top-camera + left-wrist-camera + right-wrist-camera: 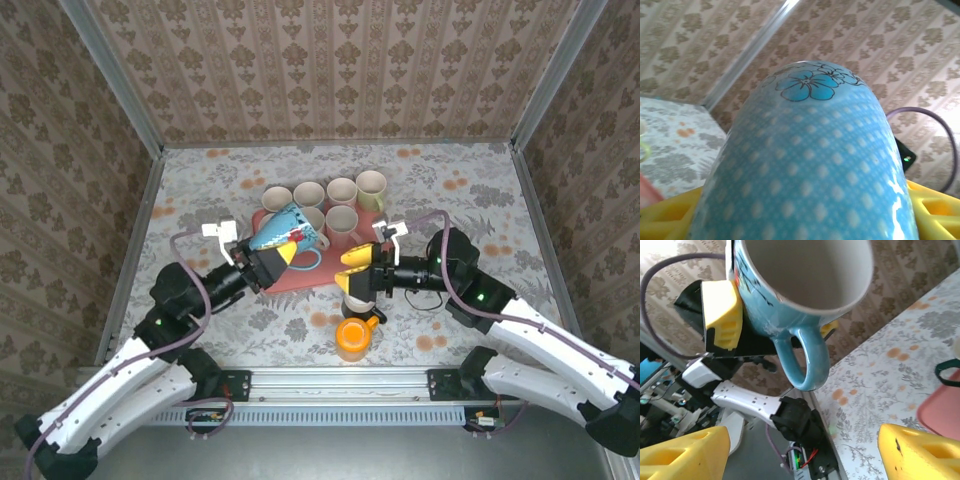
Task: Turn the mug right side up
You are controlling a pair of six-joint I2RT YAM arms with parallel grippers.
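left gripper (272, 258) clamped on the blue mug (286, 228), yellow fingers (667, 216) either side of its body. mug is held above the pink tray (300, 278), tipped on its side, mouth facing the right gripper (354, 268), which is spread wide, holding nothing, near the mug.

The mug (810, 165) is blue with white dots and a blue flower; the tray (298, 279) pink; the surface (200, 190) grey-floral with orange spots.

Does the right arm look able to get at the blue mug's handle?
Probably yes: the right fingers are open and face the blue mug, its handle juts toward them through free air; the left fingers grip the body.
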